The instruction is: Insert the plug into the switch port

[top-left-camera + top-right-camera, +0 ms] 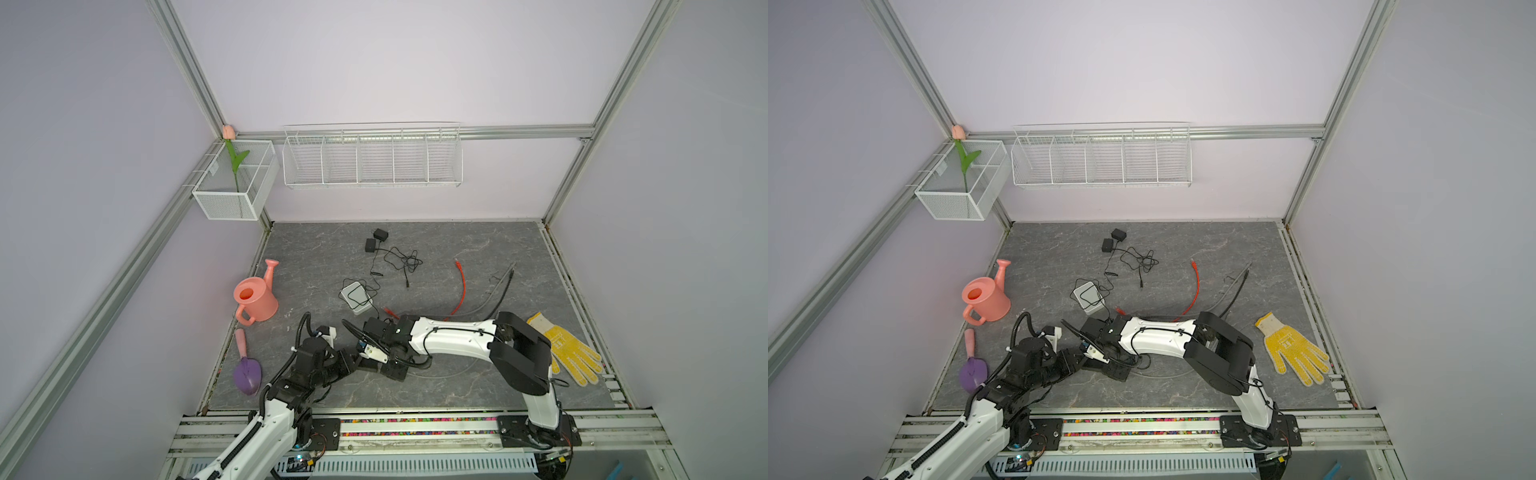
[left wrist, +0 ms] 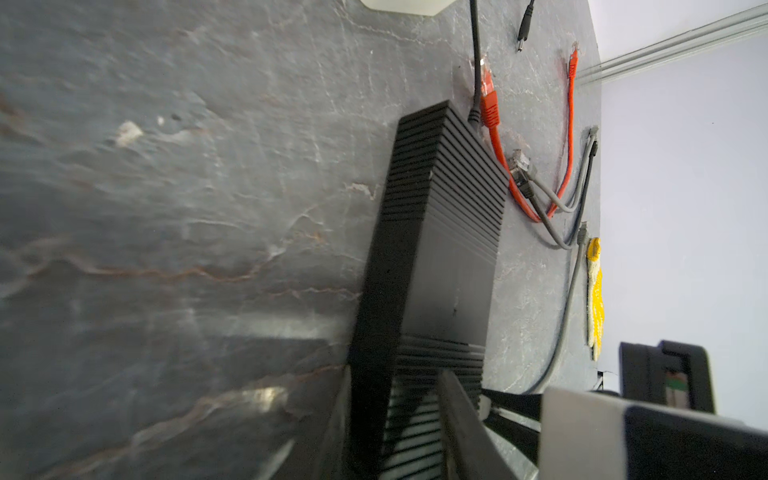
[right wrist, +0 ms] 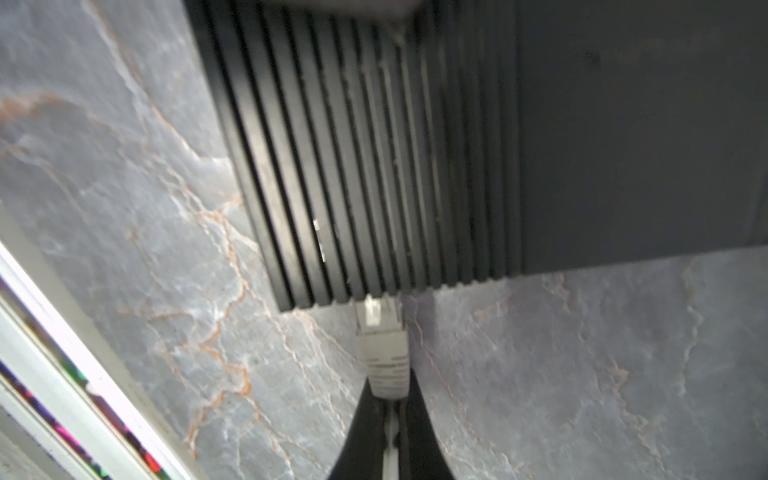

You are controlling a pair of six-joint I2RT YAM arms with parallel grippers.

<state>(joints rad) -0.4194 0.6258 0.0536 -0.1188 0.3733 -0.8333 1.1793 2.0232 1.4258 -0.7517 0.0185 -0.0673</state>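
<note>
Near the front edge of the table (image 1: 457,395), the left gripper (image 2: 395,399) clamps one end of the black switch (image 2: 440,232), likely bracing it, while the right gripper (image 3: 388,411), pinched on the white plug (image 3: 381,345), holds its tip against the switch's side, seemingly not fully seated.

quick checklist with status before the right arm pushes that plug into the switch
1. Right gripper shut on the pale grey network plug: ok.
2. Left gripper clamping the black ribbed switch box, one finger on each side: ok.
3. Plug tip at the switch's edge and pointing into it: ok.
4. Plug lined up with a port opening: cannot tell, the port face is hidden.
5. Plug seated and latched: cannot tell.
6. Orange patch cable out of the way, at the switch's far end: ok.
</note>
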